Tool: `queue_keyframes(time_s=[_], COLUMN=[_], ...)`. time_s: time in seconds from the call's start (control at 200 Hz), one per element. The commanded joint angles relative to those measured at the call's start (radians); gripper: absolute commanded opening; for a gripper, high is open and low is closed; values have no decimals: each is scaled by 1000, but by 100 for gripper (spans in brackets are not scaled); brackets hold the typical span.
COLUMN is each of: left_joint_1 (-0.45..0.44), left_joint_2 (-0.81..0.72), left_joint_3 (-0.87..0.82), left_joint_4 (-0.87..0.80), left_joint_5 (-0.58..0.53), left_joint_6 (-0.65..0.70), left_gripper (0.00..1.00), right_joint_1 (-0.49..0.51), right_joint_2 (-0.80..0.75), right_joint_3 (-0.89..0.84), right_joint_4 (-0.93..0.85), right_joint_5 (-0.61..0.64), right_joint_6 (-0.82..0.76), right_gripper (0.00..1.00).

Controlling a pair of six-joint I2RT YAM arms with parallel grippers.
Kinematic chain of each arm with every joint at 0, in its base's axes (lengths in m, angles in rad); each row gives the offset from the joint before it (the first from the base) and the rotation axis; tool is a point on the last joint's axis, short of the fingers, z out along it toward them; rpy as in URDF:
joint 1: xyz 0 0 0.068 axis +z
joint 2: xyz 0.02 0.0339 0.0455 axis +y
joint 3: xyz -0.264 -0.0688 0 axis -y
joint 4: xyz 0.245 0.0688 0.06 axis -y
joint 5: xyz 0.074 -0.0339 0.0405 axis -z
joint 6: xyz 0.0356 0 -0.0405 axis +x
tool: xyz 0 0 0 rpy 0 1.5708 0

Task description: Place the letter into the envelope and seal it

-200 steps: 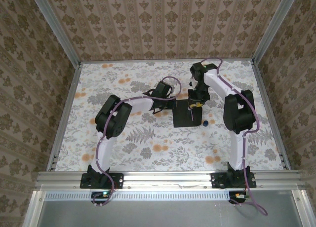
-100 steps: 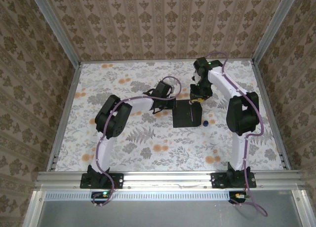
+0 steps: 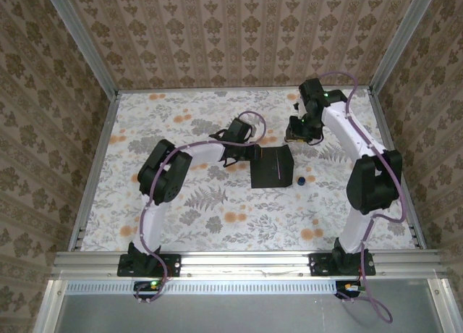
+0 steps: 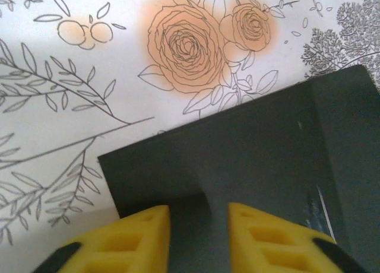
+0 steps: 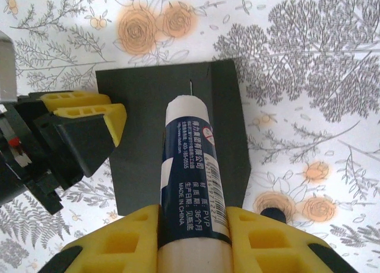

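Lifting off the envelope, the right fingers are now hanging beyond its far right corner, where a second ago they were standing right over it. They are clamping a white-and-blue glue stick, uncapped, its tip pointing back down at the black paper. The left fingers are sitting at the envelope's left edge and are coming apart after being closed; a narrow gap is showing between them, and I am seeing nothing pinched in it.

The envelope is lying flat on the floral bench. I am guessing the letter is already tucked inside. A pale streak is running along the fold on the envelope's right side, and I cannot tell whether it is paper edge or glue. The flap on that side is looking unfolded, not pressed down, so the sealing is seemingly still waiting: folding it over and pressing it shut.

The glue stick's blue cap is lying just beside the envelope's near right corner, close to where the flap would be worked.
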Motion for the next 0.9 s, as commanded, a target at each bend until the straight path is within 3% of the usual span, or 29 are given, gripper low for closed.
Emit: queue_keyframes(time_s=[0.0,0.48,0.895], left_joint_1=[-4,5,70], left_joint_2=[-47,-232,-577], left_joint_3=[10,-8,-275], left_joint_4=[-58,-36,165], left_joint_5=[10,18,29], left_joint_6=[-8,-34,-291], left_gripper=[38,62,84], right_joint_1=[-17,-37,-18], right_joint_2=[-77,-274,-472], right_joint_3=[-60,-283,-579], right_joint_4=[95,346,841], right_joint_5=[-31,-84,-183], right_joint_6=[67,188,463], right_gripper=[8,8,9])
